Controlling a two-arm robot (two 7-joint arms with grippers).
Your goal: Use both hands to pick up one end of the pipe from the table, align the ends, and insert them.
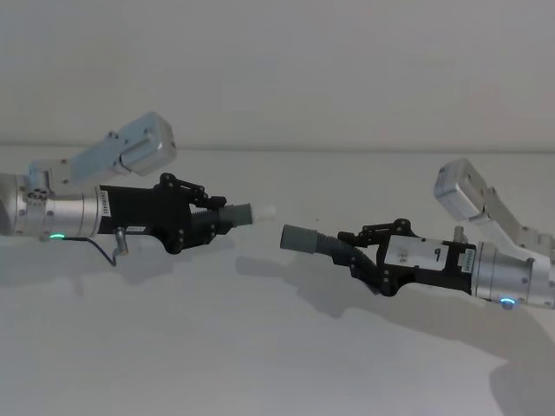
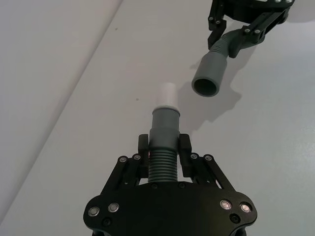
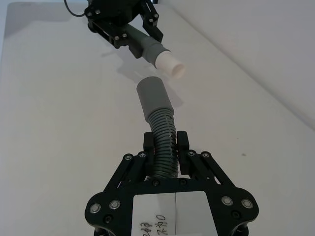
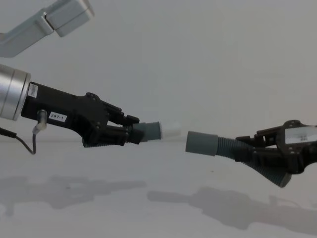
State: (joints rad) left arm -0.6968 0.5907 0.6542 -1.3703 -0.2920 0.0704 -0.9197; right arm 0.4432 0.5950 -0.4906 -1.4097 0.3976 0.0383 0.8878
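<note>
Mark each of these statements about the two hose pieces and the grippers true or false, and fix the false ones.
1. The left gripper holds the piece with the white tip. True.
2. The white tip is already seated inside the grey cuff. False: a gap separates them.
3. The right gripper is shut on the ribbed part of its piece. True.
4. Both pieces lie flat on the table. False: both are held above it, casting shadows.

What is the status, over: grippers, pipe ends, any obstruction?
Left gripper shut on white-tipped piece. Right gripper shut on cuffed piece. Both lifted off table, white tip facing cuff, small gap, not inserted. Nothing between.
</note>
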